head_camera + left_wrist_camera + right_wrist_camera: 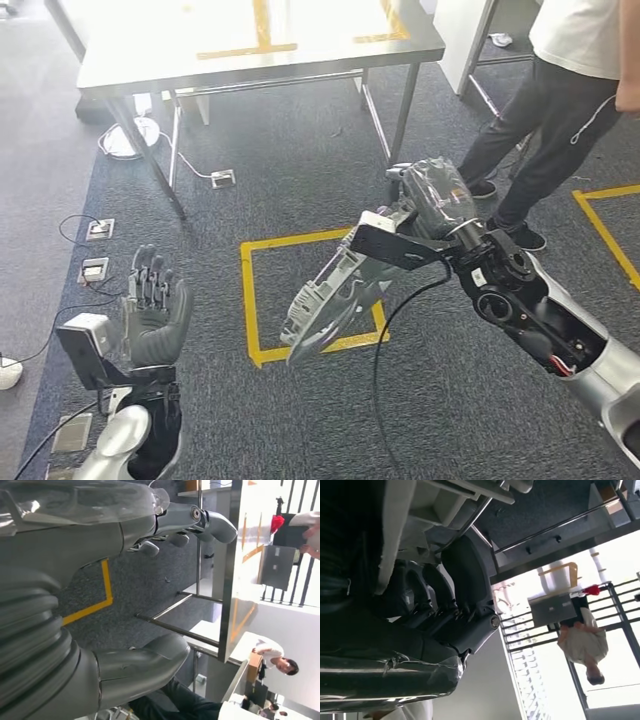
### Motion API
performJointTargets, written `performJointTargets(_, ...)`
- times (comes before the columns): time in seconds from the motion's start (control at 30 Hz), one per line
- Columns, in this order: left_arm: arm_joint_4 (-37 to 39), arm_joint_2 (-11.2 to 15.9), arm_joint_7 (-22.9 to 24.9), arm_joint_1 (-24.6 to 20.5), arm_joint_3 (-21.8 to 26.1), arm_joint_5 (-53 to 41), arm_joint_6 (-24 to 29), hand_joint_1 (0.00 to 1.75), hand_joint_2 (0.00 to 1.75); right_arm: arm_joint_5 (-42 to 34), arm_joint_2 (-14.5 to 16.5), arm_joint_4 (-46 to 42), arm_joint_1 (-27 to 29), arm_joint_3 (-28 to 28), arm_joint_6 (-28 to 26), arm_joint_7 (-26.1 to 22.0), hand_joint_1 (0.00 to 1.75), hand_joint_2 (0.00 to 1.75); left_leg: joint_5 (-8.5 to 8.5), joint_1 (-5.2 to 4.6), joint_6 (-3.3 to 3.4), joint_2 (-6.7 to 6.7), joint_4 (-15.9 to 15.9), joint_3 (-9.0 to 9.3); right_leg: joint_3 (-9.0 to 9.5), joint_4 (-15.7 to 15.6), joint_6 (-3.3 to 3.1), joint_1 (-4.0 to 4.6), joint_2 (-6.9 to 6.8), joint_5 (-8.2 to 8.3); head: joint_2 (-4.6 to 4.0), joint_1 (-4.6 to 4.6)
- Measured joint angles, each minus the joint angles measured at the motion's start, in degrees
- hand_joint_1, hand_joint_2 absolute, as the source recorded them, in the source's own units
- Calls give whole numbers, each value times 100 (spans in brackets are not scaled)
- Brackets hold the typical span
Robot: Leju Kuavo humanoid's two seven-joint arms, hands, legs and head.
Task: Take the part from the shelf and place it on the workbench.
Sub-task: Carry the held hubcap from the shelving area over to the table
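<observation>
The part, a long pale grey moulded piece, is gripped at one end by the right robot hand, fingers wrapped around it, so that its length hangs to the left and back over the carpet (clear of the legs, presumably). The tabletop lies well ahead. The left robot hand is held upright, fingers loosely spread, holding nothing.

Open carpet lies before the workbench (a person stands at its right end).
</observation>
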Motion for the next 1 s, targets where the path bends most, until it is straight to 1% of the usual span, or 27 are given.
performJointTargets(0.03,-1,0,0,1,0,-1,0,0,175,0,0,0,1,-3,-1,0,175,175,-136,11,-35,35,380,-213,30,-7,-29,1,-4,-25,0,-30)
performJointTargets(0.07,-2,1,0,9,0,0,0,0,175,0,1,0,7,-4,-1,-1,175,175,-267,22,-55,54,814,-479,60,-21,-51,3,-9,-51,0,-59)
performJointTargets(0.1,-2,1,0,23,0,0,0,0,175,0,1,0,16,-2,-1,-1,175,175,-330,30,-61,66,1175,-734,101,-45,-65,8,-7,-77,0,-76)
performJointTargets(0.13,-1,2,1,36,0,1,-1,0,175,0,1,1,26,1,-1,-1,175,175,-295,33,-53,73,1369,-909,151,-73,-73,13,-5,-104,0,-84)
performJointTargets(0.17,-1,2,0,41,0,1,-3,0,175,0,1,1,33,3,-1,-2,175,175,-97,27,-23,77,1288,-959,225,-106,-78,22,-2,-141,0,-93)
performJointTargets(0.2,0,2,-2,38,0,1,-9,0,175,0,1,2,35,3,-2,-4,175,175,226,13,30,77,955,-891,314,-135,-80,34,1,-189,0,-100)
performJointTargets(0.23,0,2,-8,33,0,0,-22,0,175,0,2,3,36,3,-5,-10,175,175,562,-14,104,76,508,-752,407,-161,-80,44,1,-246,0,-101)
performJointTargets(0.27,6,4,-14,33,0,0,-36,0,175,-1,2,6,37,5,-14,-20,175,175,833,-48,188,77,107,-593,489,-203,-73,57,1,-295,0,-92)
performJointTargets(0.3,11,5,-25,37,0,0,-50,0,175,-2,2,13,41,9,-23,-32,175,175,978,-80,257,77,-170,-469,549,-243,-53,48,-2,-325,0,-74)
performJointTargets(0.33,19,8,-34,39,0,0,-61,0,175,-5,3,25,48,16,-32,-40,175,175,998,-114,304,72,-287,-393,595,-290,-23,30,-6,-342,0,-64)
performJointTargets(0.4,26,10,-51,19,2,0,-69,0,175,-15,5,46,69,24,-44,-54,175,175,905,-145,376,78,-451,-252,661,-328,48,0,-18,-322,0,-72)
performJointTargets(0.43,27,8,-60,-2,3,-1,-76,0,175,-19,6,54,75,17,-49,-58,175,175,822,-134,395,74,-627,-120,641,-250,66,6,-26,-307,0,-83)
performJointTargets(0.47,31,3,-72,-17,4,-3,-85,0,175,-22,6,60,78,10,-58,-65,175,175,748,-108,411,72,-815,37,562,-67,66,19,-25,-307,1,-68)
performJointTargets(0.5,39,-2,-85,-17,5,-5,-96,0,175,-26,6,71,81,9,-68,-69,175,175,680,-73,411,63,-994,207,430,214,57,30,-17,-352,1,-35)
performJointTargets(0.57,71,-5,-102,43,5,-7,-111,0,175,-34,6,114,124,35,-81,-74,175,175,592,-27,374,40,-1187,483,87,886,40,41,0,-623,1,42)
performJointTargets(0.6,88,-4,-105,74,5,-7,-114,0,175,-38,6,141,159,50,-82,-73,175,175,539,-10,353,30,-1232,602,-67,1121,60,38,4,-778,0,61)
performJointTargets(0.63,102,-4,-106,94,4,-8,-114,0,175,-40,7,165,186,61,-81,-72,175,175,476,6,321,17,-1257,708,-190,1211,96,28,3,-869,0,67)
performJointTargets(0.67,112,-5,-107,102,4,-10,-114,0,175,-42,7,182,200,66,-81,-71,175,175,405,28,288,3,-1262,805,-265,1116,150,4,-2,-840,0,73)
performJointTargets(0.7,117,-8,-107,102,4,-13,-114,0,175,-44,7,191,202,66,-81,-69,175,175,328,54,250,-9,-1252,890,-293,851,211,-31,-11,-660,0,80)
performJointTargets(0.77,121,-11,-107,104,4,-18,-116,0,175,-44,7,198,203,67,-82,-58,175,175,155,88,165,-23,-1171,1010,-295,84,338,-116,-47,70,0,102)
performJointTargets(0.8,123,-13,-109,107,4,-21,-119,0,175,-44,8,203,212,72,-80,-47,175,175,79,97,122,-30,-1098,1015,-286,-182,329,-136,-46,349,0,101)
performJointTargets(0.83,125,-15,-108,110,4,-23,-120,0,175,-44,8,206,223,78,-79,-36,175,175,5,101,78,-36,-1022,992,-303,-304,295,-137,-33,523,0,92)
performJointTargets(0.87,123,-21,-109,106,4,-27,-122,0,175,-43,6,207,227,78,-78,-26,175,175,-63,111,33,-40,-964,975,-328,-287,227,-117,-19,518,1,84)
performJointTargets(0.9,121,-27,-109,90,5,-31,-123,0,175,-43,4,201,220,67,-77,-20,175,175,-109,120,-4,-44,-924,955,-329,-220,140,-102,-3,451,1,71)
performJointTargets(0.93,117,-34,-109,65,5,-34,-125,0,175,-42,1,191,202,46,-80,-21,175,175,-136,136,-41,-29,-828,915,-327,-173,97,-101,5,406,1,61)
performJointTargets(0.97,115,-39,-114,39,5,-39,-126,0,175,-40,-1,184,184,25,-85,-21,175,175,-139,150,-93,0,-612,824,-286,-159,56,-110,4,345,1,46)
performJointTargets(1.0,116,-41,-116,25,5,-42,-127,0,175,-37,-2,181,184,11,-90,-24,175,175,-153,167,-156,38,-277,664,-207,-174,29,-124,12,292,1,21)
